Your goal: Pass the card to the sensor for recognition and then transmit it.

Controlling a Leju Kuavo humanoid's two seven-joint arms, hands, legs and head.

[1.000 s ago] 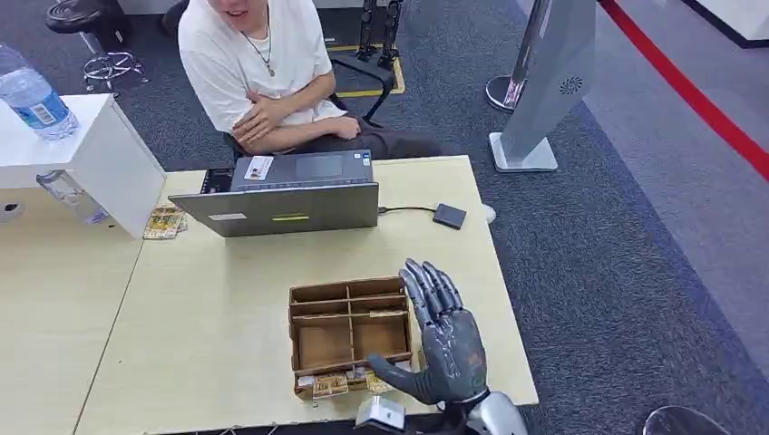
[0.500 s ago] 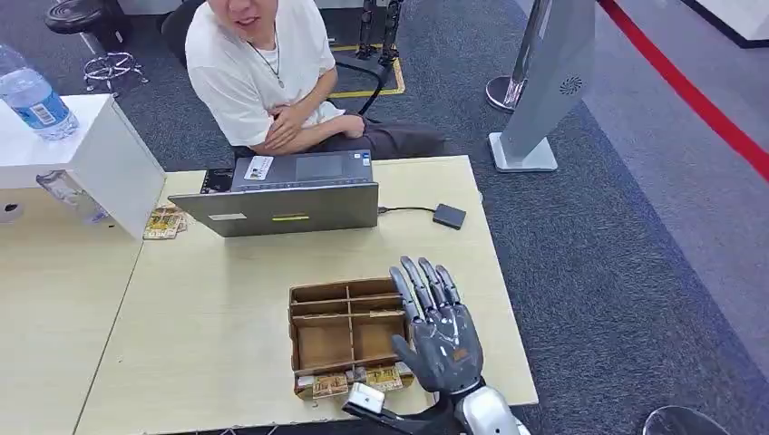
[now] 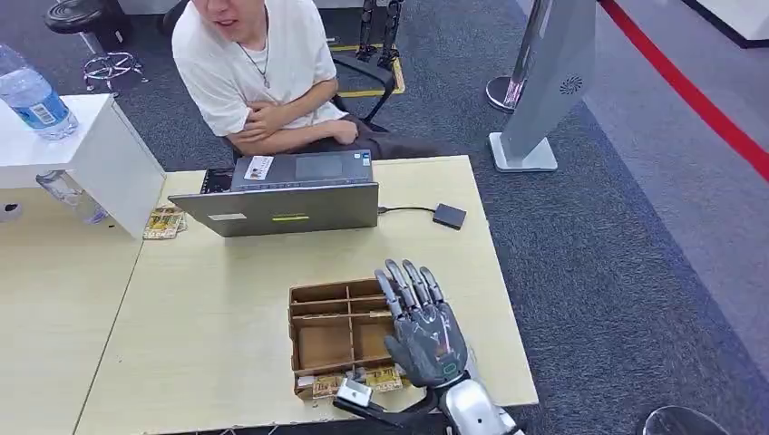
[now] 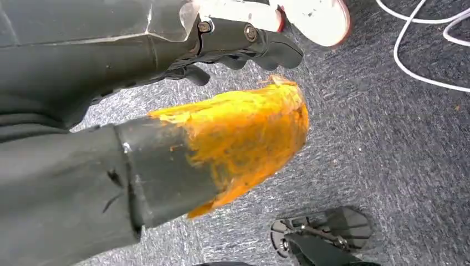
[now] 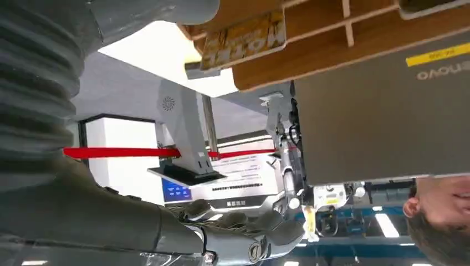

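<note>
The right robot hand (image 3: 424, 332) hangs over the right side of the wooden divider box (image 3: 337, 333) in the lower centre of the head view, fingers stretched flat and apart, nothing in its hold. This looks like the opening step: reaching in for a card, with the pick-up not yet made. The cards (image 3: 363, 381) stand in the box's front row, at the near edge of the surface (image 3: 218, 299), just below and left of the palm in the frame and partly hidden by the wrist. The wrist view shows one patterned card (image 5: 244, 39) sticking up at the box's rim, apart from the fingers.

The next move calls for the hand to drop lower and come toward that front row, then close thumb against fingers on a single card edge; thin, tightly packed cards are likely to be hard to separate.

The small black sensor (image 3: 450, 216) lies up and right of the box, cabled to the grey laptop (image 3: 290, 193), behind which a person (image 3: 258, 77) sits at the top of the frame. The left robot hand (image 4: 244, 47) hangs over grey carpet, fully open
</note>
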